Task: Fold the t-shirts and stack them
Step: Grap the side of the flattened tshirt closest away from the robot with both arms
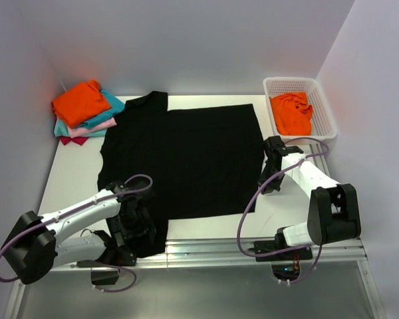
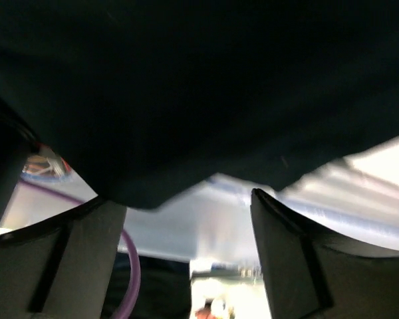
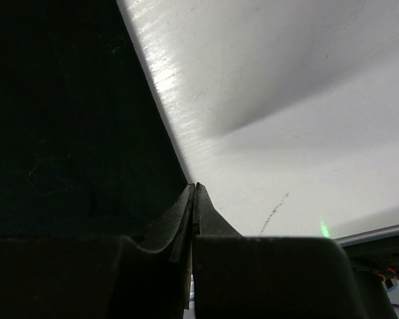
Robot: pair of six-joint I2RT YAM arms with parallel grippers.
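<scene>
A large black t-shirt lies spread flat in the middle of the table. My left gripper is open at the shirt's near left corner. In the left wrist view the black cloth hangs just beyond the open fingers, with nothing between them. My right gripper is shut on the shirt's right edge. In the right wrist view the cloth edge runs straight into the pressed tips. Folded orange, teal, pink and magenta shirts are stacked at the back left.
A white lattice basket stands at the back right with a crumpled orange shirt in it. White walls close the back and both sides. A metal rail runs along the table's near edge by the arm bases.
</scene>
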